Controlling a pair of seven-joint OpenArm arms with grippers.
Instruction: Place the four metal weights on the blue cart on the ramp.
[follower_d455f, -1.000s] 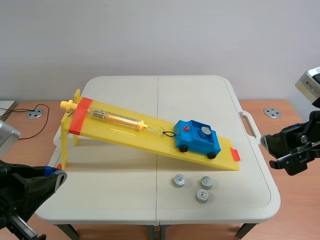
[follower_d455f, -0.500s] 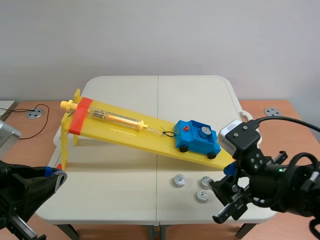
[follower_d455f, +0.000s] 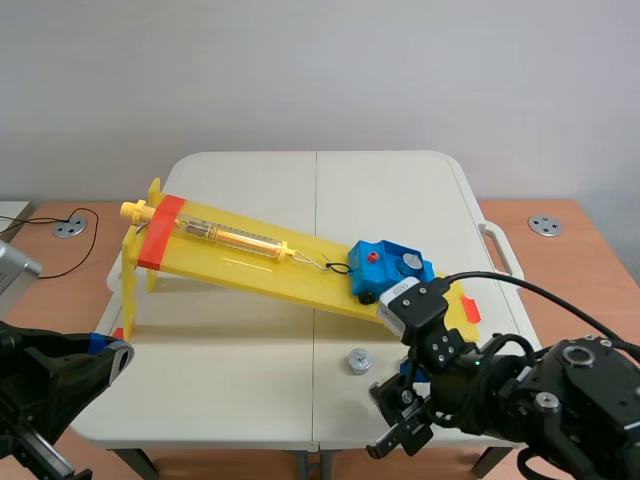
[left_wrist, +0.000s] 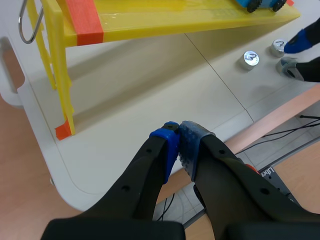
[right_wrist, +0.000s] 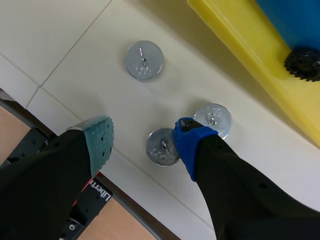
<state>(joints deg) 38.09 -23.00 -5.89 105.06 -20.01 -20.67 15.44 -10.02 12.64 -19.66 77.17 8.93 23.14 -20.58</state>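
Observation:
The blue cart (follower_d455f: 392, 272) sits low on the yellow ramp (follower_d455f: 250, 262) with one metal weight (follower_d455f: 410, 261) in its tray. Three more weights lie on the table below the ramp. The right wrist view shows them as a far weight (right_wrist: 144, 60), one beside the ramp edge (right_wrist: 212, 119), and a near weight (right_wrist: 161, 146). My right gripper (right_wrist: 145, 142) is open just over the table, the near weight lying between its fingers close to the blue pad (right_wrist: 190, 142). The left gripper (left_wrist: 177, 145) is shut on nothing by the table's front left corner.
A spring scale (follower_d455f: 225, 236) lies along the ramp, hooked to the cart by a cord. The ramp's tall leg (left_wrist: 60, 80) stands ahead of the left gripper. The table's front edge (right_wrist: 125, 200) runs just under the right gripper. In the scene view, only one loose weight (follower_d455f: 358, 361) shows beside the right arm.
My right arm has swung in from the right side, down over the table's front. It now covers two of the loose weights in the scene view. The left arm has not moved.

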